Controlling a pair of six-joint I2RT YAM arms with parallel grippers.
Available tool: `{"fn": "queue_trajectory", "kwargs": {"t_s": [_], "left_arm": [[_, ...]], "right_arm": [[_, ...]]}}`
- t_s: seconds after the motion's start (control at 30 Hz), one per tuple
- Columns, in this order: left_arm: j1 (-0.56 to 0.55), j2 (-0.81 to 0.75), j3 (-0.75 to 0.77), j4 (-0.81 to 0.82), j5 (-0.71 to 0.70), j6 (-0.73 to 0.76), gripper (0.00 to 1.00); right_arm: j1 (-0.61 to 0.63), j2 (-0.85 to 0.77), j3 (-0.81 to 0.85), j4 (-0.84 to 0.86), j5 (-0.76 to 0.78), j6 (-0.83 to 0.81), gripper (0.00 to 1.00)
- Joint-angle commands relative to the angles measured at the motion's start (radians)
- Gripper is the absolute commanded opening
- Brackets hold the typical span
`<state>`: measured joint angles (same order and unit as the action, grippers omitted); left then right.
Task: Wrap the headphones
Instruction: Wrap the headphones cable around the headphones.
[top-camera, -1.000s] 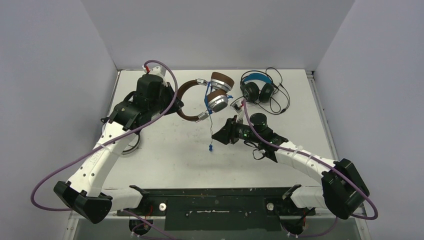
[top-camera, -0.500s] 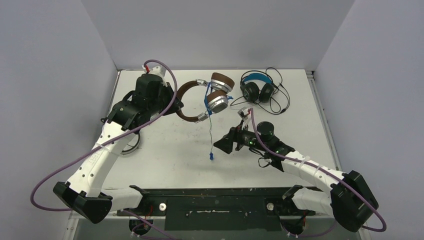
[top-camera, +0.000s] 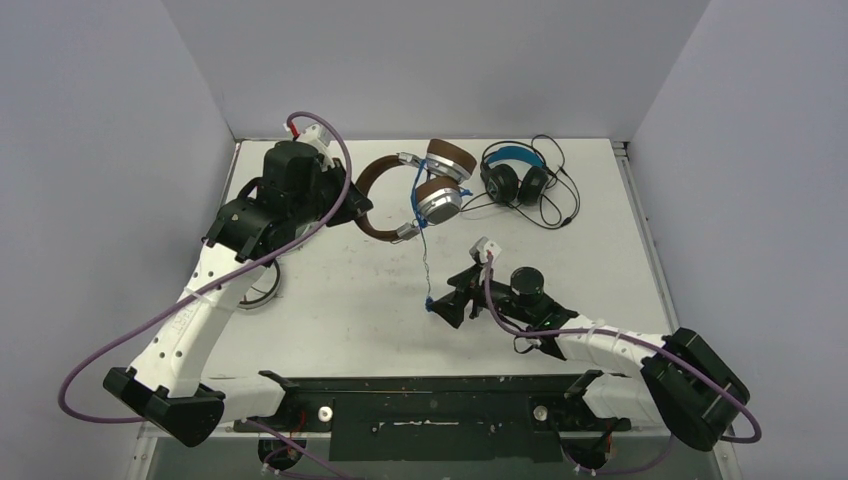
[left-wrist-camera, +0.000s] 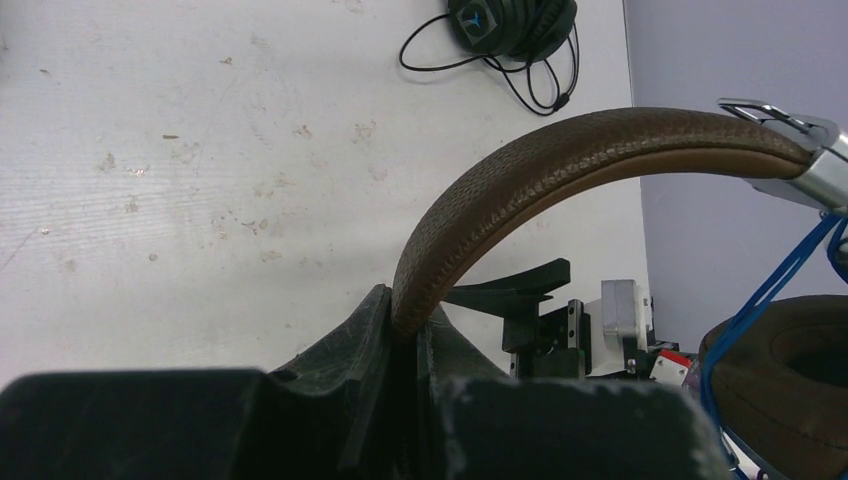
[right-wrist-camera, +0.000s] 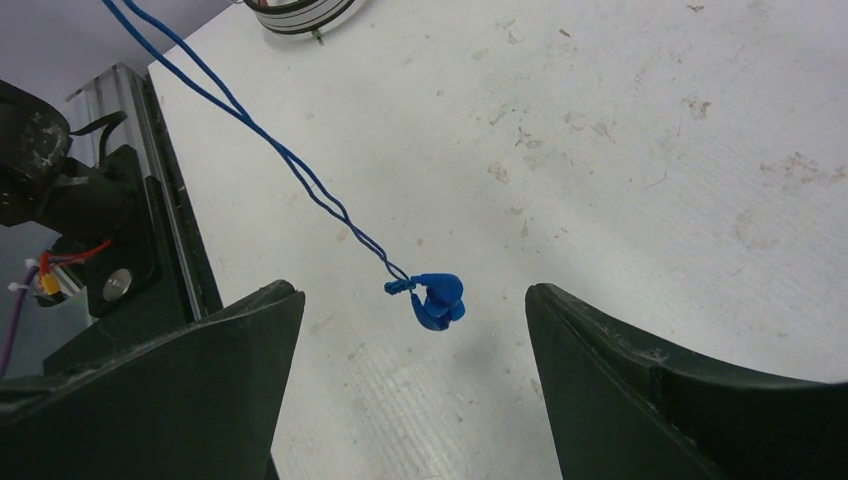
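The brown headphones (top-camera: 437, 200) trail a blue cord (top-camera: 424, 262) down to the overhead view's lower centre. There its plug (right-wrist-camera: 437, 300) hangs between the spread fingers of the right gripper (right-wrist-camera: 408, 300), likely for catching and winding. At upper centre, the left gripper (left-wrist-camera: 405, 325) clamps the headband (left-wrist-camera: 560, 150); its wrist view also shows that pinch.

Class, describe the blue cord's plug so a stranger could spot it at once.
Over the white table, a thin blue cord runs from the brown headphones toward the near edge. The plug ends it, inside the open right gripper: the only small, bright blue lump there.
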<state>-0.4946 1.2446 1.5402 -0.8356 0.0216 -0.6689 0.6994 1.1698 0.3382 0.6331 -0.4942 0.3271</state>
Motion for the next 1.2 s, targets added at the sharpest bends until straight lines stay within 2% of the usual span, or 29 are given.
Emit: {"fn": "queue_trajectory", "kwargs": {"t_s": [0.0, 0.37, 0.5, 0.63, 0.73, 0.77, 0.97, 1.17], "left_arm": [[0.007, -0.004, 0.082, 0.054, 0.057, -0.019, 0.0], [0.009, 0.016, 0.129, 0.026, 0.062, -0.016, 0.0], [0.009, 0.022, 0.146, 0.022, 0.07, -0.019, 0.0], [0.009, 0.024, 0.157, 0.017, 0.07, -0.019, 0.0], [0.009, 0.023, 0.154, 0.017, 0.07, -0.017, 0.0], [0.01, 0.021, 0.152, 0.016, 0.07, -0.017, 0.0], [0.009, 0.007, 0.125, 0.024, 0.107, 0.029, 0.0], [0.008, -0.053, 0.024, 0.101, 0.27, 0.14, 0.0]], "right_arm": [[0.026, 0.064, 0.069, 0.16, 0.023, -0.108, 0.82], [0.073, 0.238, 0.172, 0.236, -0.017, -0.145, 0.57], [0.082, 0.267, 0.173, 0.257, -0.019, -0.138, 0.36], [0.083, 0.279, 0.156, 0.273, -0.017, -0.129, 0.22], [0.083, 0.274, 0.143, 0.277, -0.007, -0.121, 0.03], [0.082, 0.27, 0.139, 0.275, 0.001, -0.117, 0.0], [0.043, 0.231, 0.103, 0.268, 0.026, -0.08, 0.0], [-0.146, 0.228, 0.085, 0.323, -0.116, 0.059, 0.0]]}}
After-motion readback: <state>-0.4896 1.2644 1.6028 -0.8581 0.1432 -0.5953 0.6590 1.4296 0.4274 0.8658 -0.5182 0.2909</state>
